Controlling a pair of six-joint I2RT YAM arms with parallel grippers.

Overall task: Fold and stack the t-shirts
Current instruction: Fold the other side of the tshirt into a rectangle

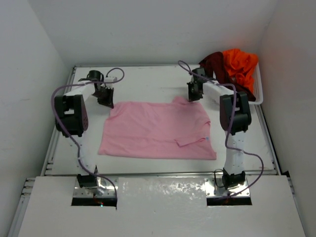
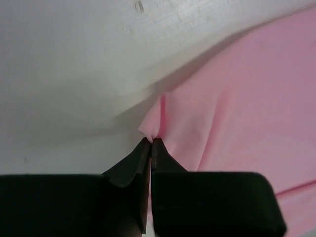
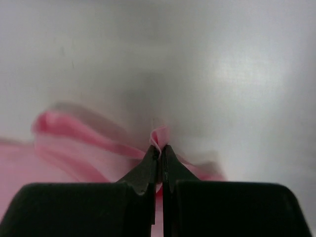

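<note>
A light pink t-shirt (image 1: 155, 131) lies spread flat in the middle of the table. My left gripper (image 1: 107, 102) is at its far left corner, shut on a pinch of the pink cloth (image 2: 154, 126). At the shirt's far right corner my right gripper (image 1: 191, 98) is also shut on a small fold of pink fabric (image 3: 160, 136). A dark maroon t-shirt (image 1: 215, 64) and a bright orange t-shirt (image 1: 241, 66) lie bunched together at the back right.
The maroon and orange shirts sit in a white basket (image 1: 257, 94) at the table's far right corner. White walls close in the table on the left, back and right. Both arms' purple cables loop over the table sides.
</note>
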